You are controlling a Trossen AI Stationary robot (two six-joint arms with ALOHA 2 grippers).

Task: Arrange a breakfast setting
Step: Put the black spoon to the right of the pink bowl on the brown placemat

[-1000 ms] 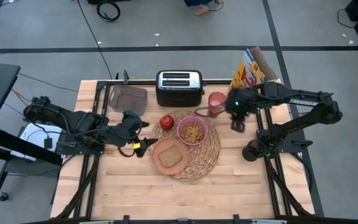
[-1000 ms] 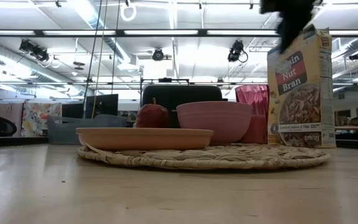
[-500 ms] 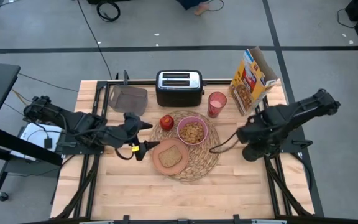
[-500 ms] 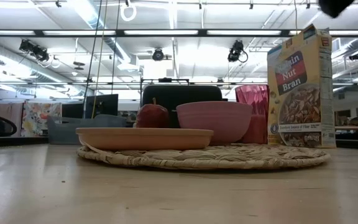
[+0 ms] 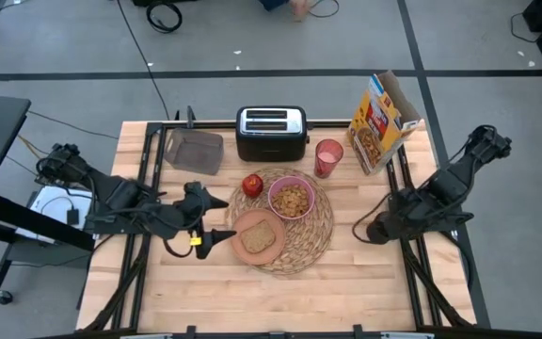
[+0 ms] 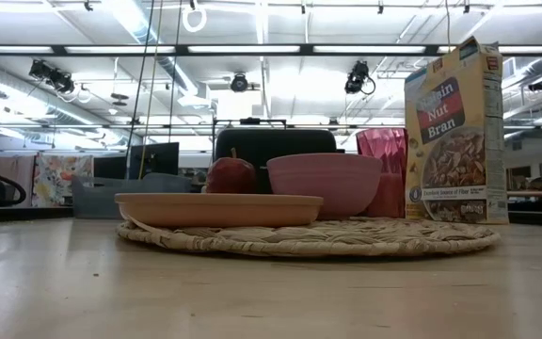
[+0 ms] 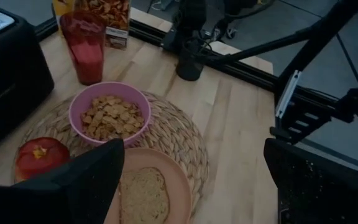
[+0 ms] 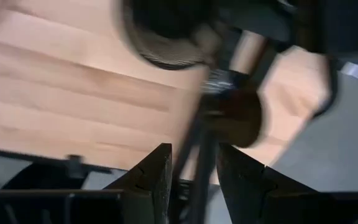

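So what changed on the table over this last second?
The right arm pulled back from beside the translucent pinkish-red cup to the table's right edge, its gripper empty. The left gripper, open, shifted slightly toward the front, beside the salmon-tan plate. Round woven straw placemat, pink bowl, toast slice and small red apple stayed put.

This is a robotics lab or large open workshop hall, not a home kitchen. A pale wooden bench (image 5: 280,282) stands on a black metal frame over a grey concrete floor (image 5: 64,38) marked with taped lines, with black cables (image 5: 163,16) lying on the floor beyond it. The level view shows a high industrial ceiling with long fluorescent strip lights (image 6: 252,49), hanging black spotlights (image 6: 239,83) and open space with partitions far behind.
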